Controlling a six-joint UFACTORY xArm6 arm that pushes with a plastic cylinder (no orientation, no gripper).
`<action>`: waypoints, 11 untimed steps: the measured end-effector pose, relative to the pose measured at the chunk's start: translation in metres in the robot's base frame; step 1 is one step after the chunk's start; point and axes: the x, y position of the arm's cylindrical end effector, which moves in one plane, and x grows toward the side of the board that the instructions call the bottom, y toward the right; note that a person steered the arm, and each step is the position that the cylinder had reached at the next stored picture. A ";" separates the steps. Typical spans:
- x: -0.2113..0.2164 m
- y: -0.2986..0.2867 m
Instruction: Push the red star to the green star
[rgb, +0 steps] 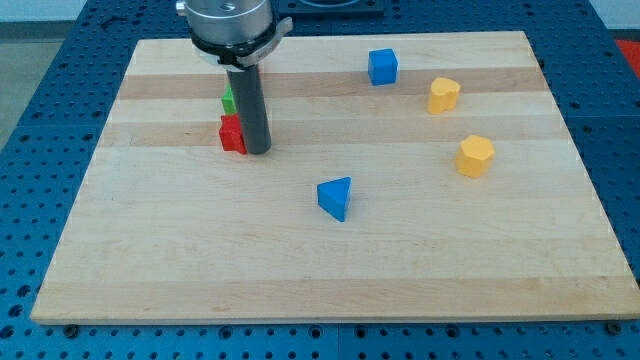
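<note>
My rod stands upright, my tip (258, 151) touching the right side of the red star (232, 134); the green star (229, 99) sits just beyond it, far-left on the table (300, 260). No pincer shows.

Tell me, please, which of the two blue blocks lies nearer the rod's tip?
The blue triangular block, toward the view's bottom centre, is nearer my tip. The blue cube sits farther off, near the view's top edge of the board.
</note>
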 end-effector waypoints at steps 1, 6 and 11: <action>0.000 -0.002; 0.009 -0.035; 0.042 0.030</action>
